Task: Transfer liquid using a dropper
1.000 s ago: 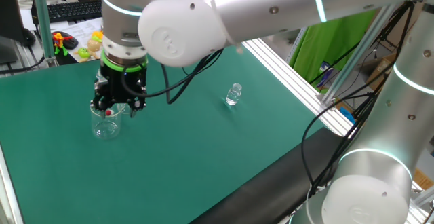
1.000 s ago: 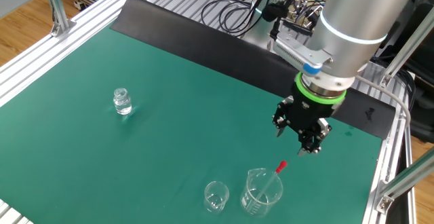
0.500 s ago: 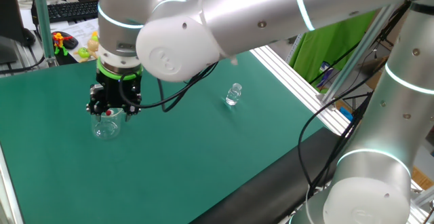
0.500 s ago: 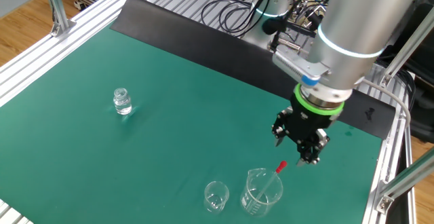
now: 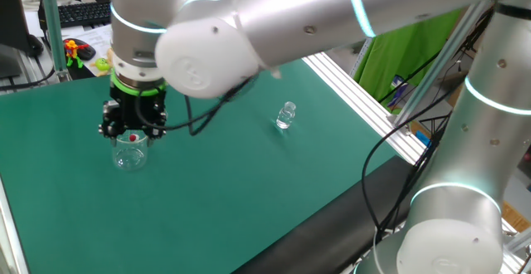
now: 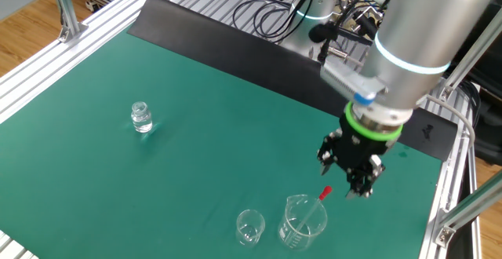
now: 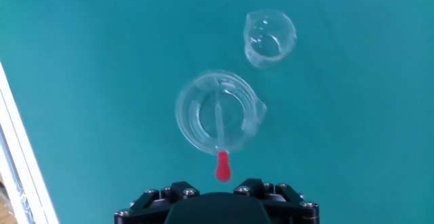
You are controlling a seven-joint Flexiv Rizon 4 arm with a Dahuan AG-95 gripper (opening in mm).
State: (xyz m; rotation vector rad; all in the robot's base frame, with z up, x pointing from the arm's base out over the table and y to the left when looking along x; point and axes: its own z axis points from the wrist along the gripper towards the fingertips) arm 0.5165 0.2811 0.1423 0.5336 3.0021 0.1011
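The dropper (image 6: 323,194), with a small red end (image 7: 222,168) and a thin clear stem, stands leaning in the larger glass beaker (image 6: 302,221); its red end sticks out over the rim. In the hand view the beaker (image 7: 217,112) is seen from above with the stem inside it. My gripper (image 6: 351,178) hovers just above the red end, open and empty, touching nothing. In the hand view my gripper (image 7: 215,185) is at the bottom edge, and the red end lies just ahead, between the two fingers. In the first fixed view the dropper's red end still shows between my gripper's fingers.
A smaller empty beaker (image 6: 249,227) stands next to the larger one and also shows in the hand view (image 7: 270,39). A small clear glass vial (image 6: 141,118) stands far off on the green mat (image 6: 196,133). Aluminium rails edge the table.
My gripper has shifted sideways a little until it is over the dropper's red end. The beakers, dropper and vial have not moved.
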